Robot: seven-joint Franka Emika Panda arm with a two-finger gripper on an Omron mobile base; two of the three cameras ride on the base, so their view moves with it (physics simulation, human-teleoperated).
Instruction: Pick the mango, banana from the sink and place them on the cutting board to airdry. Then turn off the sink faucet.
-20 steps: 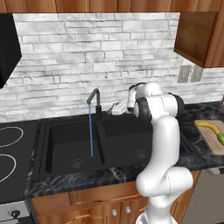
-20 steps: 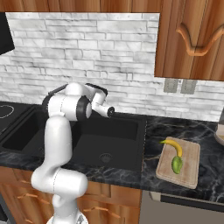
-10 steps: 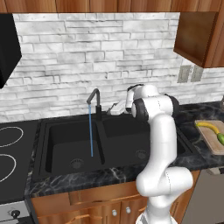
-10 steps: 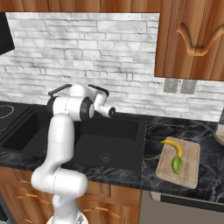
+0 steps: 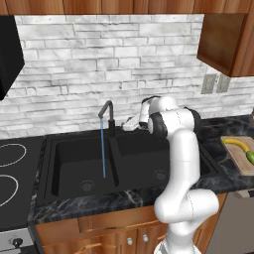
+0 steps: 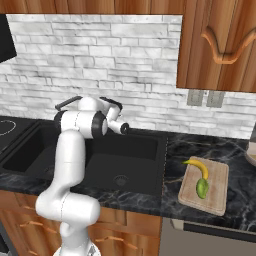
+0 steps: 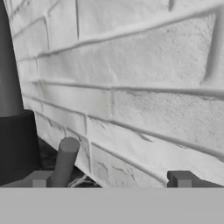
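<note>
Already the fruit part looks done to me, so I'm reading this scene from the big pieces down. The large black double-basin sink point(image 5: 129, 163) sits in the dark marbled counter point(image 6: 210, 150) with nothing in either basin that I can make out, and a thin blue stream of water point(image 5: 102, 149) runs into its left basin, which tells me the tap is on and that this is the step left. To the right of the sink lies the light tan wooden cutting board point(image 6: 205, 185), flat on the counter and well apart from the basins, a sensible dry spot for airing. On it the curved yellow banana point(image 6: 198, 166) rests toward the back and the small yellow-green oval mango point(image 6: 202, 187) just in front of it; whether the two touch I cannot tell. I have the white arm bent over the sink's rear edge so that its two-finger gripper point(image 5: 128, 124) points at the base of the slim black angular gooseneck faucet point(image 5: 106, 115). In the hand view the thin grey lever handle point(image 7: 64, 162) stands beside the faucet's dark column, just inside the left fingertip point(image 7: 40, 179), with the white brick wall point(image 7: 144, 78) close behind. The jaws are spread wide and hold nothing, I judge so the lever can be nudged or straddled.
</note>
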